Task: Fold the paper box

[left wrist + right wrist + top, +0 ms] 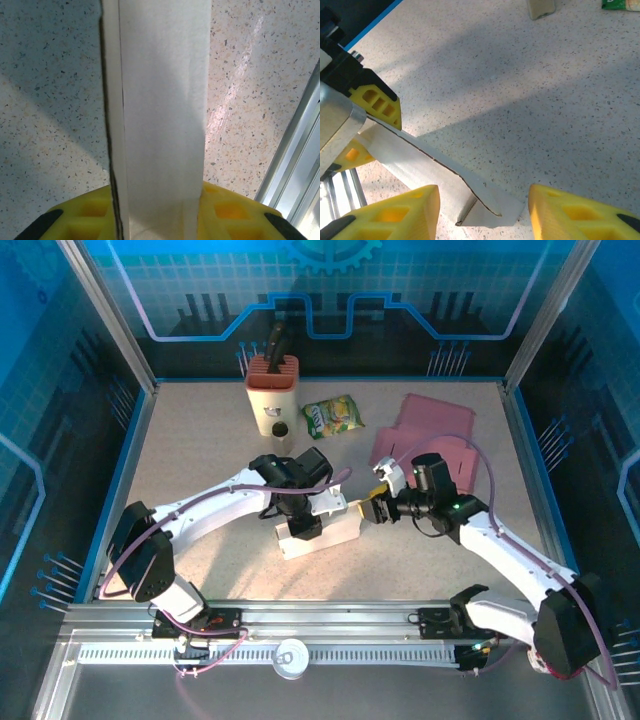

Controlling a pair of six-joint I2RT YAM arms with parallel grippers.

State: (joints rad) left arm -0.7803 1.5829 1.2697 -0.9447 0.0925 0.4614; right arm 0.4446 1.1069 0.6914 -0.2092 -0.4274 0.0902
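Mid-table, the left gripper (303, 523) pinches the box (335, 531) by its long wall while the right gripper (374, 508) stands with jaws apart astride the end flap, so closing that end seems in hand, and next the flap likely needs tucking squarely inward

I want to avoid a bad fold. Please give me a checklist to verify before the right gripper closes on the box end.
1. Left gripper clamps the paper box: ok.
2. Right gripper is open, jaws apart: ok.
3. End flap lies between the right fingers: ok.
4. Flap is free of contact with both fingers: cannot tell.
5. Snack bag and pink sheets lie away from the box: ok.
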